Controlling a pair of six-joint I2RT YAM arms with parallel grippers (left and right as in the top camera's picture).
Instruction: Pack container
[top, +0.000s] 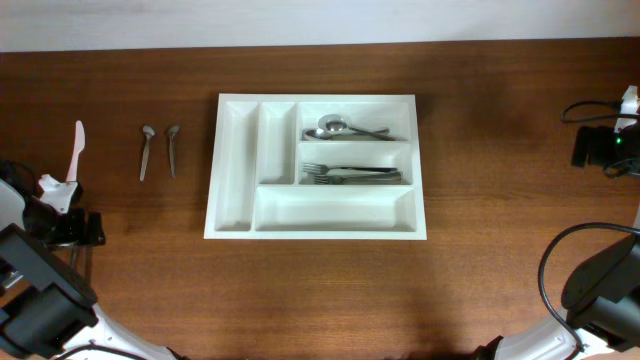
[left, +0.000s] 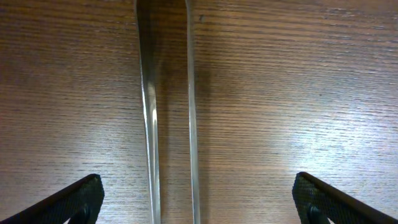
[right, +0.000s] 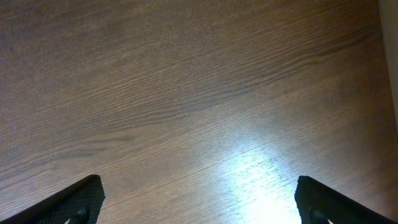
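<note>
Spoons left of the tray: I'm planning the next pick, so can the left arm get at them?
Probably yes. The spoons lie bare on the table, apart from the container, with nothing over them. The left end effector is open nearby, over two metal utensils.

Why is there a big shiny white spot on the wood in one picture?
Right wrist view: a light reflects off the glossy table, making glare. Left wrist view: softer sheen at right, thin bright lines along two metal utensils. Overhead view: even light, white container sharp.
</note>
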